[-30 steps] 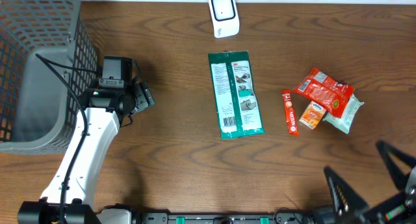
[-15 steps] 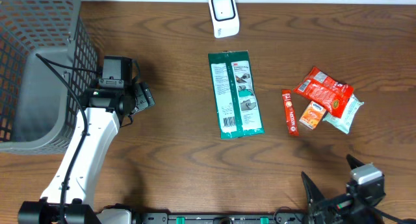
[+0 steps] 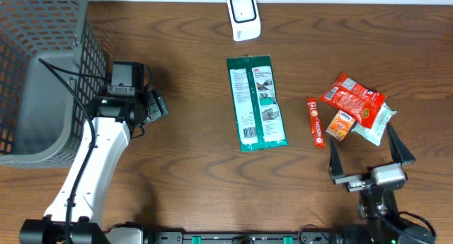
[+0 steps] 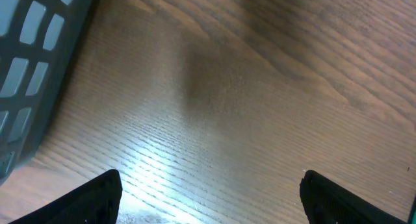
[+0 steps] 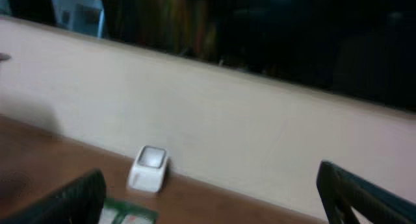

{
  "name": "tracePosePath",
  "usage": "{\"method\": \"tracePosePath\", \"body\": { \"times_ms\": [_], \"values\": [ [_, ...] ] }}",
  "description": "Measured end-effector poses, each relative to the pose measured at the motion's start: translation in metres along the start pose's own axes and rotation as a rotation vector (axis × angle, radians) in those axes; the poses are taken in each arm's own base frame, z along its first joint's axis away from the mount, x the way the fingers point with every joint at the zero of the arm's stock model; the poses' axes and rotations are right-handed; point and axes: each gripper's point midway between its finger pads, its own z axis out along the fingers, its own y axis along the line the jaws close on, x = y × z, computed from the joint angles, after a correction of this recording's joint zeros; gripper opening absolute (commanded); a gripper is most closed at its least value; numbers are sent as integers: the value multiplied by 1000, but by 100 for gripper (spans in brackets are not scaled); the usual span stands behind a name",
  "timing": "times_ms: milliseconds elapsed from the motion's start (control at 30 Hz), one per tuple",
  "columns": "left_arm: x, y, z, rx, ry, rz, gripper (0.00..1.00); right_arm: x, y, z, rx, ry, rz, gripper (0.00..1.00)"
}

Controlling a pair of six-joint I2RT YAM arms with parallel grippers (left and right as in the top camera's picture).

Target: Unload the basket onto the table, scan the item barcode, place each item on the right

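A flat green-and-white package [image 3: 256, 102] lies lengthwise at the table's middle, printed side up. Just beyond it at the far edge stands the white barcode scanner [image 3: 243, 16]. My right gripper [image 3: 367, 152] hangs open near the front right, fingers spread toward the far side, with nothing between them. In its wrist view the scanner [image 5: 148, 167] and a corner of the green package [image 5: 127, 216] show between the open fingers [image 5: 65, 201]. My left gripper [image 3: 152, 109] is open over bare wood beside the basket, and its wrist view shows the open gripper [image 4: 211, 204] empty.
A grey mesh basket [image 3: 42, 74] fills the far left. Right of the package sits a cluster of snacks: a red packet [image 3: 352, 99], a small orange packet [image 3: 340, 125], a red stick [image 3: 316, 122] and a pale packet [image 3: 375, 127], just beyond my right gripper.
My right arm has come down and in from the front right corner and now stands just in front of the snack cluster, fingers pointing to the far side. The left arm and all items are unmoved.
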Motion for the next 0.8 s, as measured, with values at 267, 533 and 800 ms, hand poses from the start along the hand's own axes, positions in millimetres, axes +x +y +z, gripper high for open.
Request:
{"method": "tracePosePath", "body": {
  "times_ms": [267, 533, 800],
  "values": [
    [0, 0, 0, 0, 0, 0, 89, 44, -9, 6, 96, -50, 60, 99],
    [0, 0, 0, 0, 0, 0, 88, 108, -13, 2, 180, 134, 212, 99],
    [0, 0, 0, 0, 1, 0, 88, 169, -3, -14, 192, 384, 258, 99]
  ]
}}
